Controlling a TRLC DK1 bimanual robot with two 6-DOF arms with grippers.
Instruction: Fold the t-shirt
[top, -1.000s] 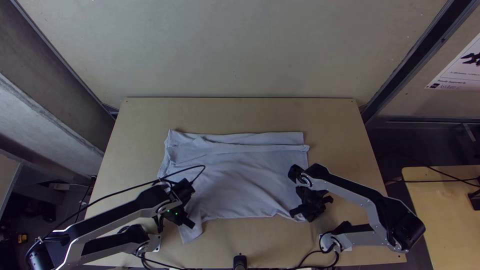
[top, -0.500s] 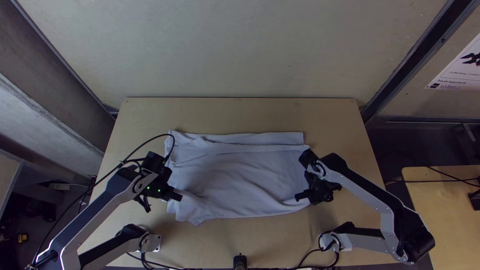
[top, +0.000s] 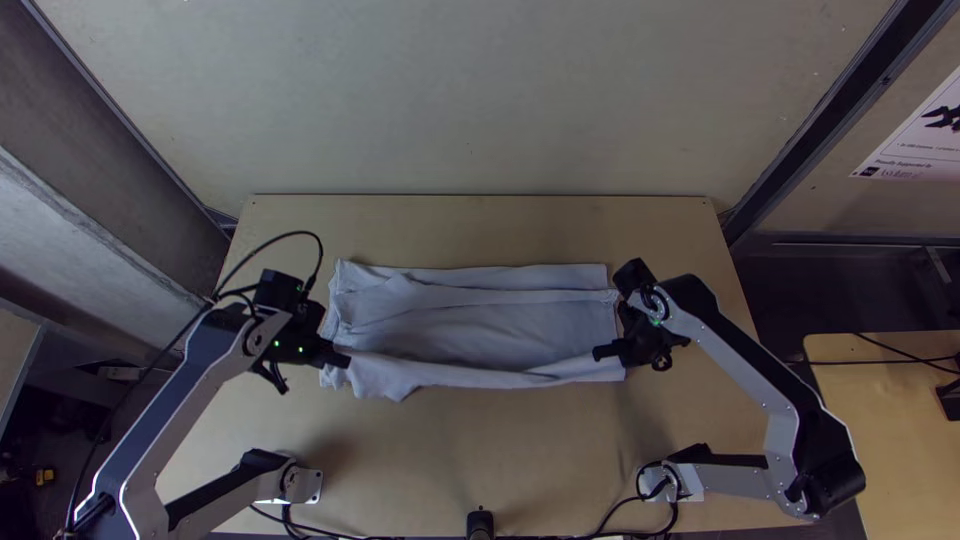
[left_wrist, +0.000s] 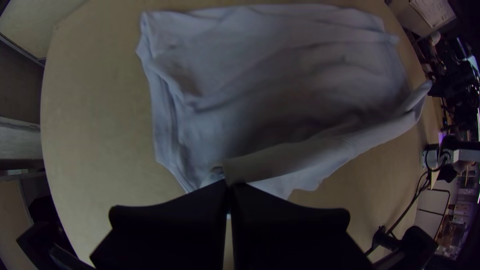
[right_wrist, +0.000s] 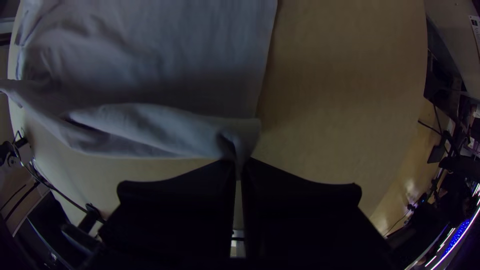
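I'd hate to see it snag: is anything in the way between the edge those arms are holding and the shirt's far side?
Nothing visible. The left gripper and right gripper pinch the t-shirt near the ends of its near edge; just shirt fabric lies between there and the far side.

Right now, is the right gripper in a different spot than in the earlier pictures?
Yes. In the top view, the right gripper has moved away from you, closer to the far edge of the table.

Grey wall (top: 470, 100); side table (top: 890, 440) (pale wood).
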